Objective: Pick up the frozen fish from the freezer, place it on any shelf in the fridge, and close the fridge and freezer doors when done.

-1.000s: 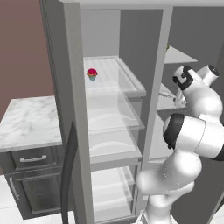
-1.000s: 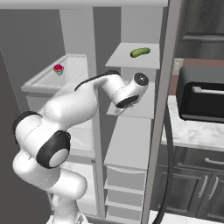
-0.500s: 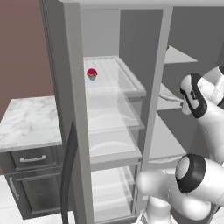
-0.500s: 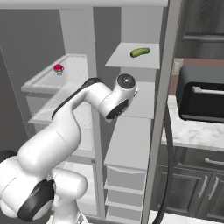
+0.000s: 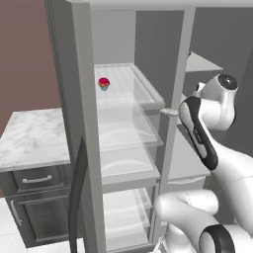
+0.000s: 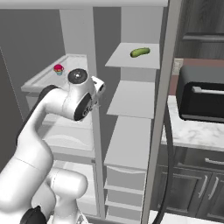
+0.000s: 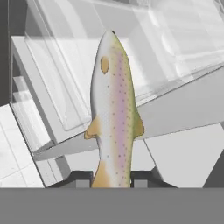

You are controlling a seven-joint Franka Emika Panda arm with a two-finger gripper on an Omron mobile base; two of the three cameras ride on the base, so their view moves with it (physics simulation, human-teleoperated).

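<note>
— Since a second ago the arm has swung out of the freezer [image 6: 131, 131] bay toward the divider post, and the end effector [image 7: 111, 179] has come away from the solid grey shelves with it.

— What is it holding?

— The frozen fish [image 7: 113, 109]. In the hand view the two dark finger tips are closed against the tail end, one on each side, and the body stands straight out ahead of the end effector, head farthest away. In the left base view the fish's pale tip pokes out just past the wrist, right at the post between the two compartments.

— And what lies beyond the fish?

— Clear glass of the fridge [image 5: 126, 148]. A wide shelf [image 5: 136, 101] with a pale rim sits just ahead of the end effector, and the fish is not touching it as far as I can tell. Further along that shelf, well apart from the end effector, stands the cupcake [image 5: 104, 83], red-topped.

— Anything on the freezer side?

— The green rounded item [image 6: 140, 52] lies on the top solid shelf, above and off to the far side of the end effector. Both doors stand open; the fridge door [image 5: 74, 163] shows edge-on with its dark handle, and the freezer door [image 6: 164, 109] likewise.
</note>
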